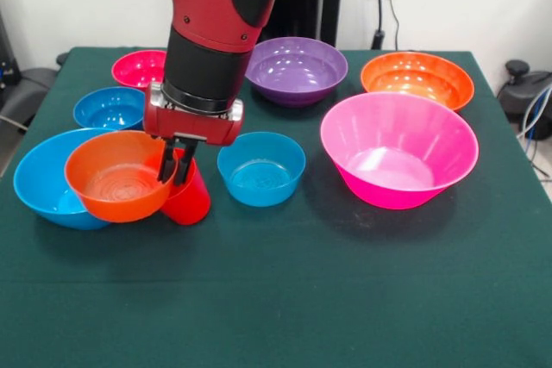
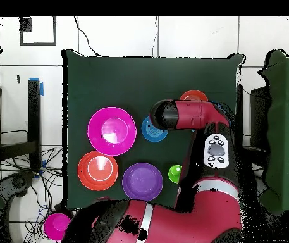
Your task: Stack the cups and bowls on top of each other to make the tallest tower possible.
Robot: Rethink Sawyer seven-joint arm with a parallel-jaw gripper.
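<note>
On the dark green worktop [image 1: 276, 299], nearest the front view's lower edge, an orange bowl [image 1: 121, 177] hangs tilted, its open mouth tipped toward the camera and its ribbed inside showing. The hand [image 1: 176, 164] has its dark fingers pinched on this bowl's right rim, one inside and one outside. The bowl overlaps the right edge of a large light blue bowl [image 1: 47, 180] that stands upright on the worktop behind and to its left. Just behind the fingers and touching the held bowl's right side is a bright red cup [image 1: 190, 196], glossy and straight-sided; whether it stands mouth up or mouth down is hard to tell.

To the right of the cup, apart from it, sits a smaller blue bowl [image 1: 261, 168], upright and empty. Further right stands the huge hot pink bowl [image 1: 399, 149], the widest of all, upright and empty, with nothing nested in it.

Behind the light blue bowl, a small blue bowl [image 1: 109, 108] sits by itself, partly hidden by the arm [image 1: 216, 32]. Beyond it is a small magenta bowl [image 1: 140, 68]. At the far side, a purple bowl [image 1: 296, 70] stands near the middle and a second orange bowl [image 1: 417, 79] to its right, both upright and apart from each other.

In the overhead view a light green cup [image 2: 175, 172] shows beside the arm, next to the purple bowl.
</note>
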